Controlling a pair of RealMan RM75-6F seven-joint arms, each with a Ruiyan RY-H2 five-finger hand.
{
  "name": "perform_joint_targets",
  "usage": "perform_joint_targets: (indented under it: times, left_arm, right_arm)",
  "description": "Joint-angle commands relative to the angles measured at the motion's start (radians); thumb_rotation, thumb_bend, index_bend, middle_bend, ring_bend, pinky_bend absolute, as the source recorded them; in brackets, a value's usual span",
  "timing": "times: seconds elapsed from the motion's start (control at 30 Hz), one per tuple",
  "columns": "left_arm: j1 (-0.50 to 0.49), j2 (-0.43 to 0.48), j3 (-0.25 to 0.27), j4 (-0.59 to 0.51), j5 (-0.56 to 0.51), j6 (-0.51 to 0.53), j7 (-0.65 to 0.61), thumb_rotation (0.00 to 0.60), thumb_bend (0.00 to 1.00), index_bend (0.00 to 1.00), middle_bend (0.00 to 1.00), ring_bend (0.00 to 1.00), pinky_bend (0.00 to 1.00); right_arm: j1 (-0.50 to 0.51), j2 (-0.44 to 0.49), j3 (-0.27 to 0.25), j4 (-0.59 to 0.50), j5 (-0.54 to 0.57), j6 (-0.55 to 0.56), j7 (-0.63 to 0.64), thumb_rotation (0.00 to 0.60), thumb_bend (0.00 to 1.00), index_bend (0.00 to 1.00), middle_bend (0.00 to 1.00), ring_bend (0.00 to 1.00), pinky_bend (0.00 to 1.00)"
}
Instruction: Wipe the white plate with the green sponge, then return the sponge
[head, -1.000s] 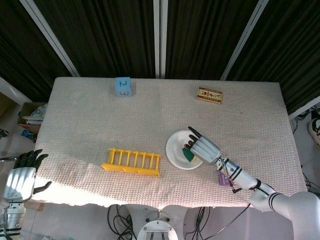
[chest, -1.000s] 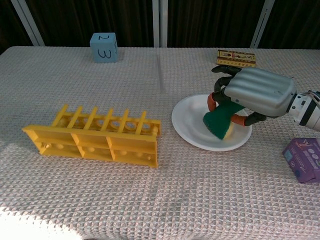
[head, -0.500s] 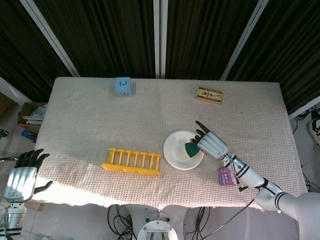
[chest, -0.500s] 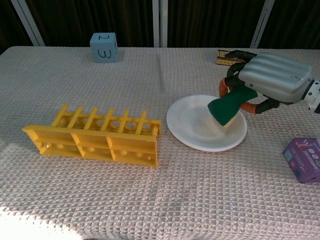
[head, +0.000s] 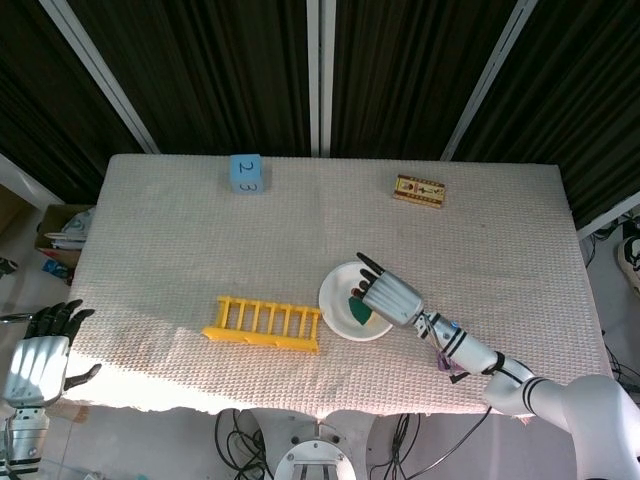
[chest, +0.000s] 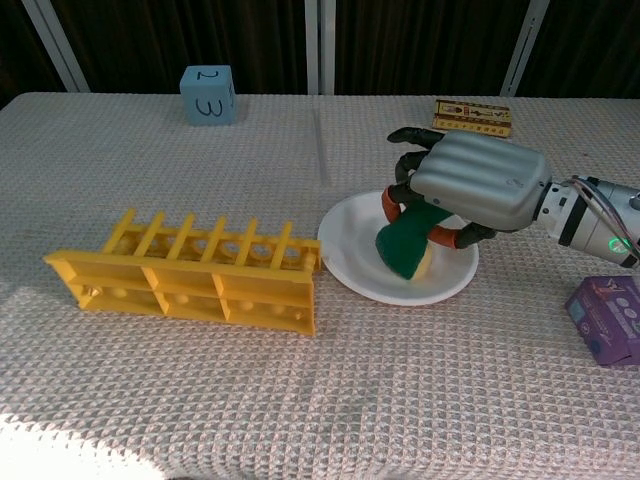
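Right hand (chest: 470, 188) grips the green sponge (chest: 402, 247), pressing its lower end onto the white plate (chest: 352, 268). Sponge stands tilted in the plate's middle (a yellow underside shows at the bottom edge). Plate sits on the bench (chest: 300, 400), its left rim just beside the yellow rack (chest: 190, 275); cannot tell if they touch. Left hand (head: 38, 360) hangs off the bench's near-left corner, fingers apart, holding nothing. Purple box (chest: 608, 318) lies near the right forearm. Blue cube (chest: 208, 95) and a patterned box (chest: 472, 116) sit along the far edge.
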Motion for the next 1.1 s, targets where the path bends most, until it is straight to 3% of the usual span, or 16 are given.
perform_joint_targets:
  times: [0.03,0.3,0.5,0.83,1.1]
  left_arm:
    - [0.002,-0.002,0.002,0.003,0.001,0.001,-0.003,0.6,0.05,0.23,0.12,0.11,0.14]
    - [0.007,-0.003,0.001,0.011,0.0,0.006,-0.011,0.6,0.05,0.23,0.12,0.11,0.13]
    - [0.007,-0.005,0.004,0.013,0.003,0.002,-0.016,0.6,0.05,0.23,0.12,0.11,0.14]
    - [0.003,-0.011,0.001,0.022,0.001,-0.006,-0.024,0.6,0.05,0.23,0.12,0.11,0.13]
    - [-0.005,-0.011,-0.004,0.019,0.006,-0.01,-0.018,0.6,0.05,0.23,0.12,0.11,0.13]
  right_arm:
    - [0.011,-0.007,0.009,-0.006,0.0,-0.001,-0.01,0.6,0.42,0.81,0.55,0.29,0.07]
    - [0.018,0.005,0.02,-0.047,0.006,0.018,-0.007,0.6,0.42,0.81,0.56,0.3,0.07]
    - [0.012,-0.01,-0.012,-0.013,-0.001,-0.008,-0.027,0.6,0.42,0.81,0.56,0.3,0.07]
    - [-0.036,0.052,-0.028,0.03,0.043,-0.021,-0.04,0.6,0.42,0.82,0.56,0.31,0.07]
    - [-0.058,0.084,0.004,0.015,0.08,0.019,-0.007,0.6,0.42,0.82,0.56,0.31,0.07]
